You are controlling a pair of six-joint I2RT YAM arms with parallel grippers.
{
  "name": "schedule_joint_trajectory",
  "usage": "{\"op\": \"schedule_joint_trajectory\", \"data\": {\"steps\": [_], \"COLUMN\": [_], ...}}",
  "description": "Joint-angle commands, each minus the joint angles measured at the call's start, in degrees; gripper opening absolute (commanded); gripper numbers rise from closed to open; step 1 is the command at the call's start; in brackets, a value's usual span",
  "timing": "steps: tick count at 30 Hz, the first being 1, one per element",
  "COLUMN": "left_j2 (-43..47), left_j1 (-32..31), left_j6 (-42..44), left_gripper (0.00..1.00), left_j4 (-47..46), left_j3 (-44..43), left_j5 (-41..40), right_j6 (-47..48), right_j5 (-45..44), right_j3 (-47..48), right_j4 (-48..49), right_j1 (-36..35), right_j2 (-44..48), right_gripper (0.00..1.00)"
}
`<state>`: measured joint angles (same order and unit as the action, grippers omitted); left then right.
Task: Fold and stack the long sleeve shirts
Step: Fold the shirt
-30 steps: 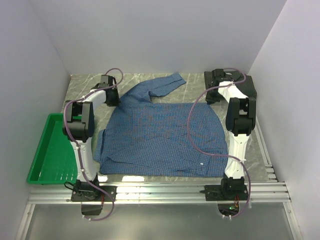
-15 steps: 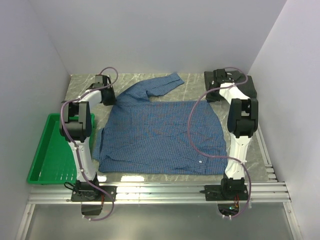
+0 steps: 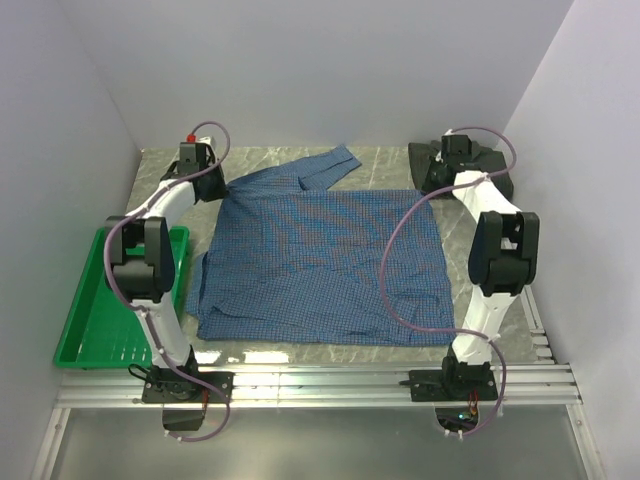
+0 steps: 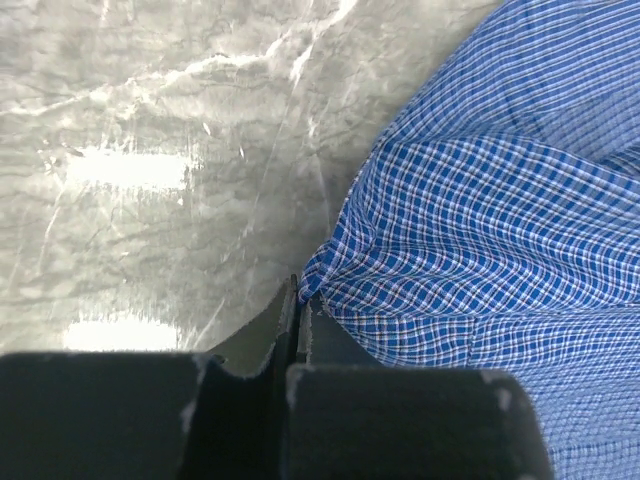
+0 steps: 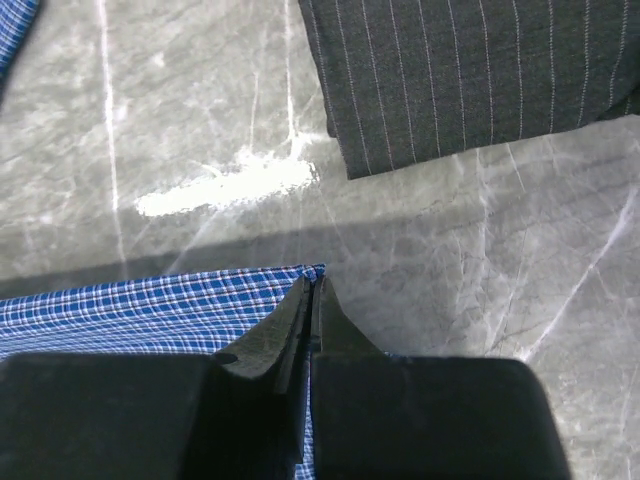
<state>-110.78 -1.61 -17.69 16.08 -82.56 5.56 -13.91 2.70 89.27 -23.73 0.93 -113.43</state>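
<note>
The left end effector [image 4: 300,303] pinches the far left edge of the blue checked shirt [image 3: 320,260], and the right end effector [image 5: 311,292] pinches its far right corner. The shirt lies spread on the surface [image 3: 385,165], with the dark shirt [image 5: 450,70] folded nearby.

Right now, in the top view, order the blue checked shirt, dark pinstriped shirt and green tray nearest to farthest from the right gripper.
1. Blue checked shirt: corner pinched in the right gripper.
2. Dark pinstriped shirt: just beyond, far right.
3. Green tray: far left.
</note>
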Motion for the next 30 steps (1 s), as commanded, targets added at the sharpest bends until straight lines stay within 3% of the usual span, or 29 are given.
{"op": "schedule_joint_trajectory", "data": {"steps": [1,17,30], "left_j2": [5.56,17.00,25.88], "left_j1": [0.46,0.02,-6.04], "left_j6": [1.17,-2.08,3.54], "left_gripper": [0.01,0.01,0.01], "left_j4": [-1.13,3.09,2.21], "left_j3": [1.87,12.15,22.62], "left_j5": [-2.31,-3.37,-7.13], "right_j6": [-0.24,-3.67,-5.16], "right_j5": [-0.51,-0.50,-5.16], "right_j3": [-2.86,-21.50,-33.37], "right_j4": [2.72,7.73,7.64], "right_j1": [1.18,1.18,1.18], "right_j2": [4.09,20.34,29.84], "right_gripper": [0.00,0.00,0.00]}}
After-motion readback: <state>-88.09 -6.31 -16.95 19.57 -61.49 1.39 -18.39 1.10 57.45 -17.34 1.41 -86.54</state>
